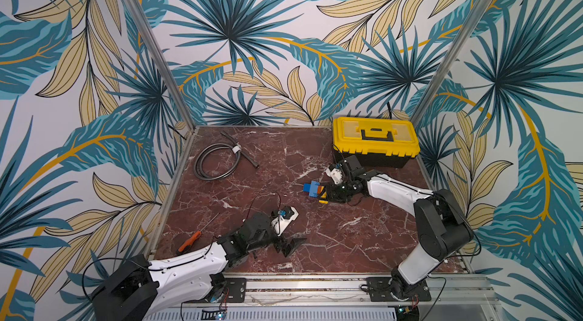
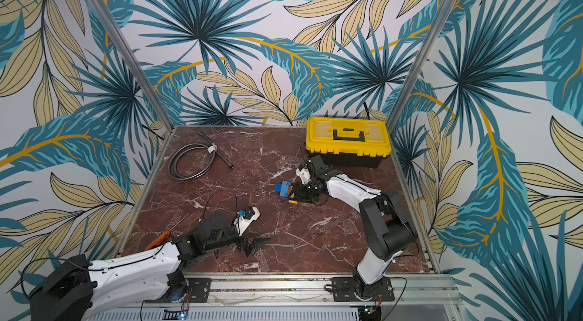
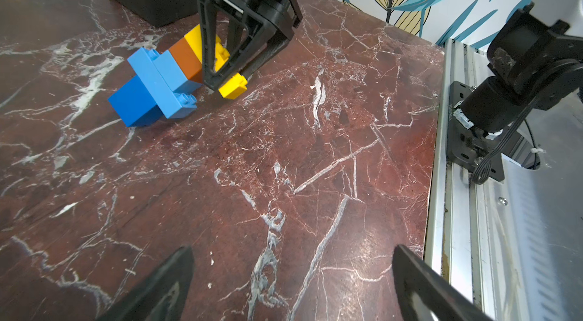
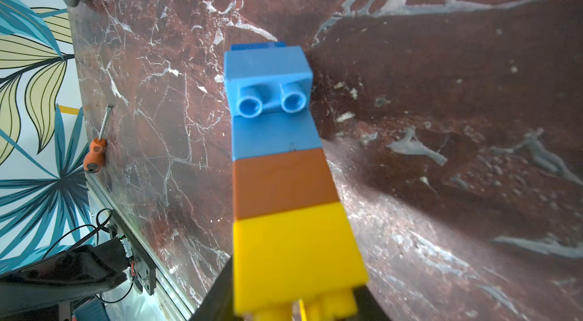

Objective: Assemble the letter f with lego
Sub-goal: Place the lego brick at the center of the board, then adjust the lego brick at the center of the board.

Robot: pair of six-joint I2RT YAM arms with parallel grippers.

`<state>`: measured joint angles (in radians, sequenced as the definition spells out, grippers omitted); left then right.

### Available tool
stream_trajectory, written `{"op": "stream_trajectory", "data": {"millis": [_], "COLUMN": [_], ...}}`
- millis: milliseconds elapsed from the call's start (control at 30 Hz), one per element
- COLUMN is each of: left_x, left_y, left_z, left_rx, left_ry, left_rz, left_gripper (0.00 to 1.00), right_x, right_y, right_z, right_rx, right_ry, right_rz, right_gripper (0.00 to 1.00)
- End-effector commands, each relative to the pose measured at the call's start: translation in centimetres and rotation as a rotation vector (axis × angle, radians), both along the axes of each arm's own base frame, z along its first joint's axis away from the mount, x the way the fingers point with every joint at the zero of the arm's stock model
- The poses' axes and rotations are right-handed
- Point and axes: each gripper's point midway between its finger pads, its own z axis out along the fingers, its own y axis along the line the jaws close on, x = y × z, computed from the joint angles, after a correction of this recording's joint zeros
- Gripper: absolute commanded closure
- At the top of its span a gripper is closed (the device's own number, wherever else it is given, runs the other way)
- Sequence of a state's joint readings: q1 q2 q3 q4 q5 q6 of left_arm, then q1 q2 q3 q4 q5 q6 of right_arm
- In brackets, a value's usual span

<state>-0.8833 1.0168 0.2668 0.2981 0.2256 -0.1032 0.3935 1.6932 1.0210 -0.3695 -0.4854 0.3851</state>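
Observation:
The letter f (image 1: 313,188) (image 2: 285,189) lies on its side on the marble table (image 1: 284,158). It is a stack of lego: a dark blue brick at the far end, a long light blue brick (image 4: 268,67), a blue square brick, an orange brick (image 4: 282,183) and a yellow bar (image 3: 232,86). My right gripper (image 1: 325,197) (image 3: 230,81) (image 4: 290,303) is opening around the yellow bar, one finger on each side. My left gripper (image 1: 293,245) (image 3: 291,250) hovers near the table's front, open and holding nothing, well short of the stack.
A yellow-and-black toolbox (image 1: 375,141) stands at the back right, just behind the right wrist. A coiled grey hose (image 1: 217,161) lies at the back left. An orange-handled screwdriver (image 1: 189,240) lies by the left edge. An aluminium rail (image 1: 315,284) runs along the front.

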Motion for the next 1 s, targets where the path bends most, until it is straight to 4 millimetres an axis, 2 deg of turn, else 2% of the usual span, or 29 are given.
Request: {"op": "stream_trajectory", "data": {"millis": [0,433,533,667,967], "left_x": [0.3,0.5,0.6,0.7,0.8], "left_y": [-0.9,-1.1,-1.1,-1.0,-1.1], "left_z": [1.4,1.1,1.2,1.2,1.5], "left_rx": [-0.028,-0.020,-0.021,-0.022,-0.027], "left_ry": [-0.010,-0.001,-0.005,-0.004,-0.004], "left_rz": [-0.015,-0.013,-0.008,0.000,0.006], "left_gripper": [0.01,0.01,0.01,0.01,0.01], "right_x": [-0.3,-0.2,-0.5,-1.0,-2.8], "right_y": [0.0,-0.8,-0.9,-0.4,2.2], "right_z": [-1.2,-1.4,-1.1,-0.6,-0.4], "right_rx": [0.013,-0.016,-0.010,0.004,-0.052], "right_ry": [0.027,0.023,0.022,0.007,-0.061], "right_rz": [-0.001,-0.019,-0.022,-0.019,0.012], "right_gripper": [0.54,0.54,0.60,0.75,0.81]}}
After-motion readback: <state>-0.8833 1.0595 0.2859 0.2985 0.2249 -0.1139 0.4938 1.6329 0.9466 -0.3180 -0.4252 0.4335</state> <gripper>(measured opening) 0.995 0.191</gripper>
